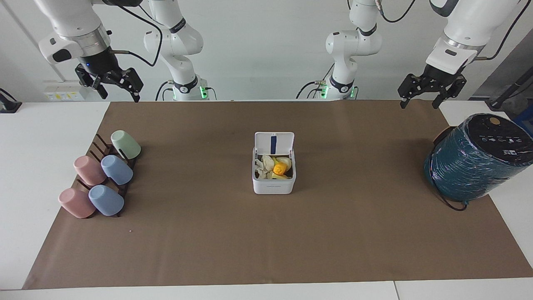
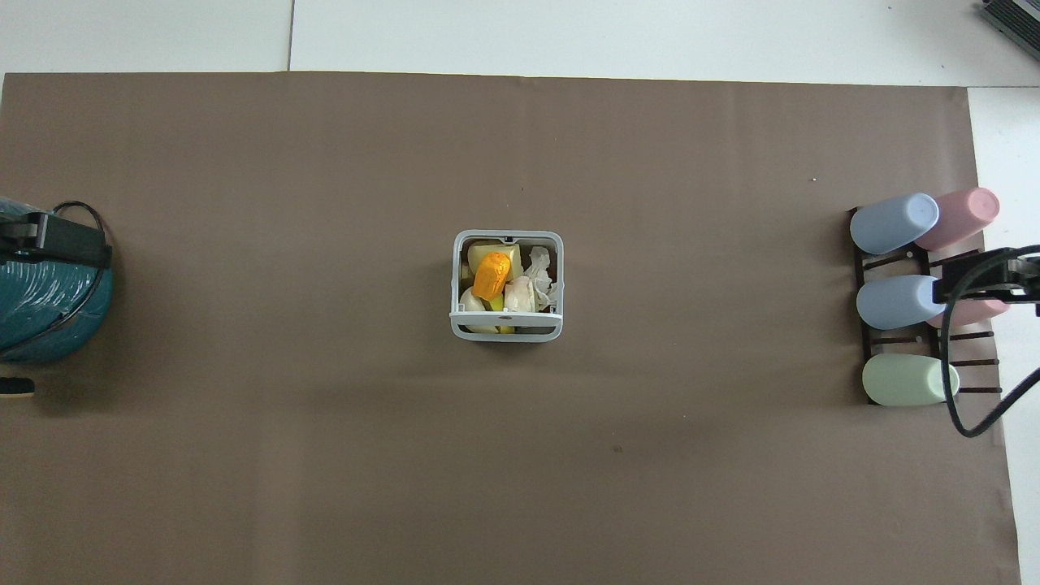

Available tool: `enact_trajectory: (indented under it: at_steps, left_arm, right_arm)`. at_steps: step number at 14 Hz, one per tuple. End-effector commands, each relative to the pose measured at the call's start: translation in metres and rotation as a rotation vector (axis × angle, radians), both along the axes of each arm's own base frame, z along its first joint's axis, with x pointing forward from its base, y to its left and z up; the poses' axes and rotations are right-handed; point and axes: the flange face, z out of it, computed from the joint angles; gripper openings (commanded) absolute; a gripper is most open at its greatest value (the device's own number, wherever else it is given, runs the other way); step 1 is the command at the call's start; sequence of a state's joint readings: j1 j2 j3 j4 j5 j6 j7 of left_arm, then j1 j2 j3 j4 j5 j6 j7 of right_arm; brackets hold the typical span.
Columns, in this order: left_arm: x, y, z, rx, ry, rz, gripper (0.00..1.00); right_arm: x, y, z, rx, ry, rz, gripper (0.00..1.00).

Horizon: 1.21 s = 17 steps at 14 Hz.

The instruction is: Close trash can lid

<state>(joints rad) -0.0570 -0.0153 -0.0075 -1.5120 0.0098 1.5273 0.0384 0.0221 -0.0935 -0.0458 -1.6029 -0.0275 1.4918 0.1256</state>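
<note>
The small white trash can point(image 1: 273, 183) stands in the middle of the brown mat and is filled with crumpled paper and an orange scrap. Its lid point(image 1: 274, 143) stands open and upright on the side nearer the robots, with the dark blue strip on its underside showing. In the overhead view the trash can point(image 2: 457, 276) is seen from above and the lid point(image 2: 506, 319) edge-on. My left gripper point(image 1: 419, 103) hangs open and empty in the air near the teal cylinder's end. My right gripper point(image 1: 119, 95) hangs open and empty over the cup rack's end. Both arms wait.
A big teal cylinder point(image 1: 474, 158) with a cable lies at the left arm's end of the table. A dark rack point(image 1: 102, 146) holding several pastel cups point(image 1: 116, 169) stands at the right arm's end. The brown mat point(image 1: 266, 250) covers the table's middle.
</note>
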Motion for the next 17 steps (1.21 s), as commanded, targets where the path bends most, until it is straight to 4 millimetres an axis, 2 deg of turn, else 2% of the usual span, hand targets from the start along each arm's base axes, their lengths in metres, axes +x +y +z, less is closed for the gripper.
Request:
enact_trajectory:
  at_steps: [1, 5, 7, 10, 13, 17]
  left_arm:
    - [-0.007, 0.002, 0.0, -0.011, -0.009, -0.012, 1.0]
    - [-0.009, -0.001, 0.0, -0.011, 0.001, -0.005, 1.0]
    - [-0.01, -0.006, -0.004, -0.011, 0.001, -0.01, 1.0]
    - [-0.008, -0.014, -0.002, -0.013, -0.031, -0.016, 1.0]
    - [-0.014, -0.047, -0.016, -0.016, -0.054, -0.057, 1.0]
    - [-0.049, -0.118, -0.045, -0.029, -0.073, -0.093, 1.0]
  right_arm:
    - [-0.003, 0.001, 0.004, 0.003, 0.001, 0.014, 1.0]
    - [-0.003, 0.001, 0.004, 0.004, 0.001, 0.014, 1.0]
    - [-0.003, 0.002, 0.004, 0.005, 0.001, 0.014, 1.0]
    - [-0.003, 0.001, 0.004, 0.004, 0.001, 0.014, 1.0]
    - [-0.003, 0.002, 0.004, 0.005, 0.001, 0.014, 1.0]
    - [-0.003, 0.002, 0.004, 0.005, 0.001, 0.014, 1.0]
